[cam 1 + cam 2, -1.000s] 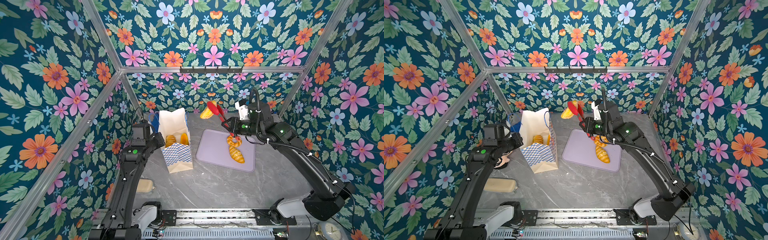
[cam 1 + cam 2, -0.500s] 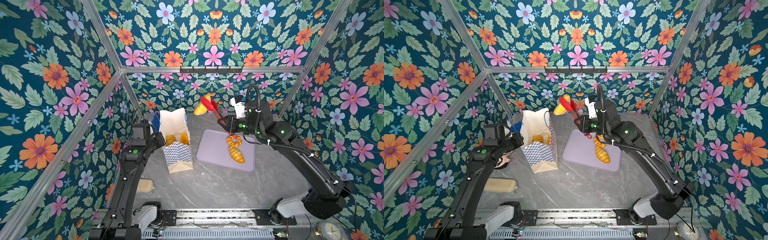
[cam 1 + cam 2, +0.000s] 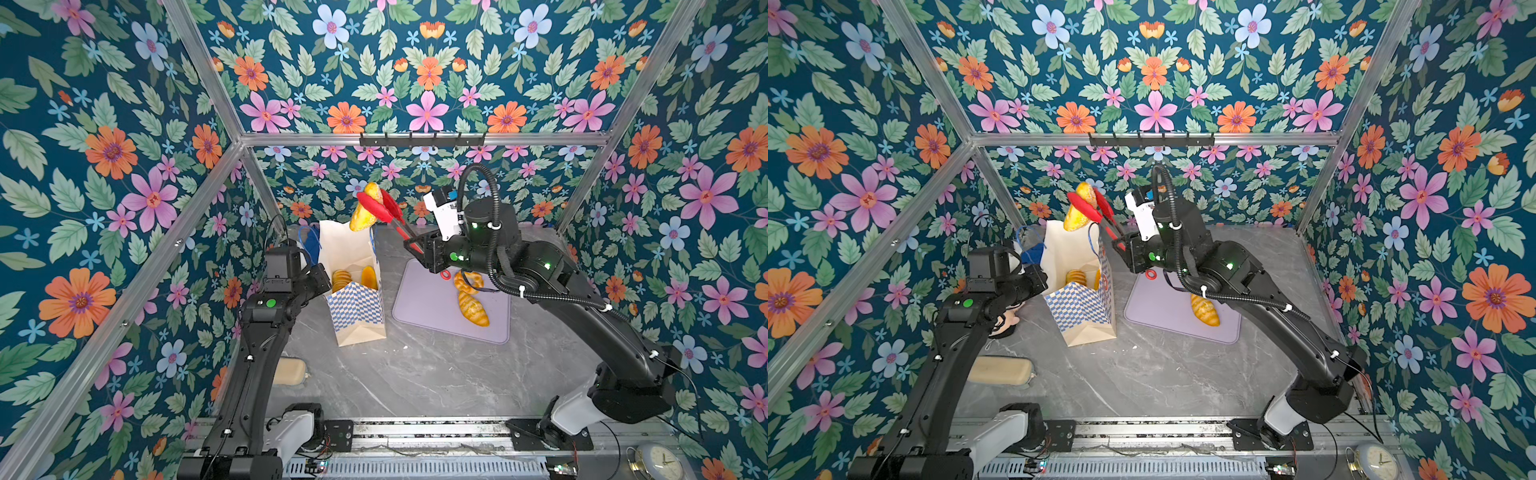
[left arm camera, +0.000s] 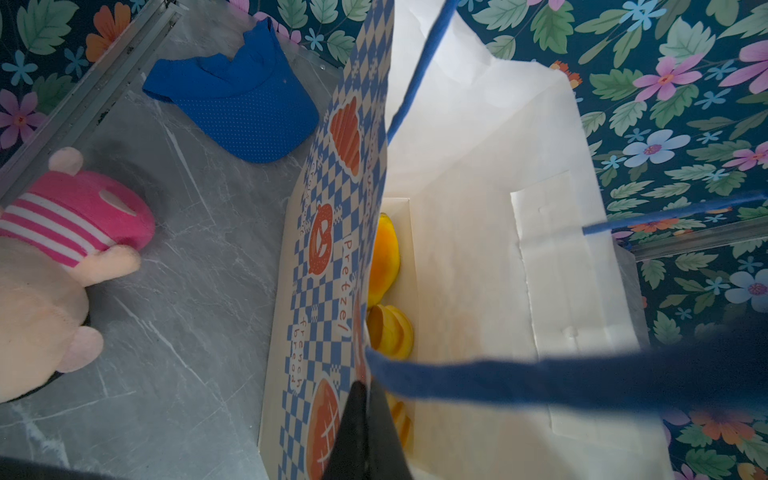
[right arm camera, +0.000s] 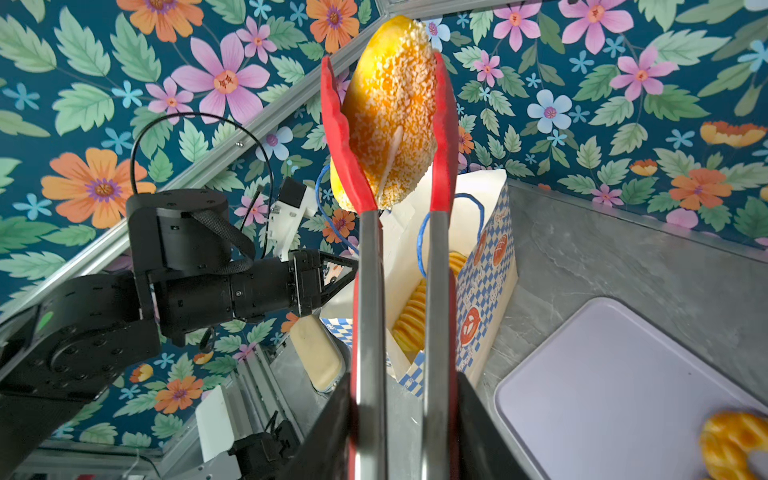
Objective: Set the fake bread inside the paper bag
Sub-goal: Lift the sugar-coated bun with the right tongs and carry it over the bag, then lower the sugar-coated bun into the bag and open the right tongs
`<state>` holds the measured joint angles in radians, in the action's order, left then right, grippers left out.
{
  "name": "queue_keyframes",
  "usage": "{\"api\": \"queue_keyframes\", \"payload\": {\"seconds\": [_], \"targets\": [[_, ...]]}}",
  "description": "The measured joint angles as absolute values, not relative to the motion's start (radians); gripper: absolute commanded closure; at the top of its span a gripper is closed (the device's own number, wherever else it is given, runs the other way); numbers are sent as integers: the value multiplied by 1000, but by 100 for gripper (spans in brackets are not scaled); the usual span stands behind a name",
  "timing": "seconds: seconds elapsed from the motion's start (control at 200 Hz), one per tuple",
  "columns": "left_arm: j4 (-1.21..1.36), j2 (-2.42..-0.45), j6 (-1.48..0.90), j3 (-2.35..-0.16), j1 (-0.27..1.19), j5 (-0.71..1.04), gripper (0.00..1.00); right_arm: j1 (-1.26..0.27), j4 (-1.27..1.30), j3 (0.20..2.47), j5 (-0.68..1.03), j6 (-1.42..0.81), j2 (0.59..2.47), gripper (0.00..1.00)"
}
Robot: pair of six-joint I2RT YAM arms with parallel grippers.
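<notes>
**Right wrist view: crumbed bun pinched in tongs above the bag**

Shows the right gripper [image 5: 399, 419] clenched around the steel arms of the red tongs [image 5: 370, 291], pressing their red tips onto a crumb-topped oval bun [image 5: 390, 116] of the fake bread. Judged a sensible extender: carries the bun over the tall paper bag [image 5: 486, 270] without crowding its rim with the arm.

In both top views, places that bun high above the bag's open top, not yet inside; hard to tell whether squarely over the mouth.

Puts the left gripper [image 4: 363, 432] pinched shut on the bag's near wall at the rim, beside a blue cord handle [image 4: 540, 382], presumably to steady the bag upright and spread its mouth.

Finds several pastries [image 3: 341, 279] already at the bottom of the bag, with a ring doughnut [image 3: 467, 282] and an oval loaf [image 3: 473, 309] waiting on the lilac tray [image 3: 432, 307].

Right arm: raised, elbow bent, forearm reaching across toward the bag, tongs angled up and away. Left arm: rising steeply from its base, wrist roughly level, meeting the bag from the side.
</notes>
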<state>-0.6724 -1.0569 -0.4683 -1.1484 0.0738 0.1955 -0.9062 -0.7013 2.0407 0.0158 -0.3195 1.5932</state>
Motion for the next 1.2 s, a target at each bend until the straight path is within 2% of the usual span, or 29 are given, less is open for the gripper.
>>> {"api": "queue_keyframes", "payload": {"seconds": [0.365,0.625,1.2], "targets": [[-666,-1047,-469,-1138,74,199,100,-992,-861,2308,-127,-206,1822,66],[-666,-1046,-469,-1135,74,199,100,-1014,-974,2471,-168,-166,1953,66],[-666,-1041,-469,-1134,74,196,100,-1017,-1064,2429,-220,-147,1982,65]]}}
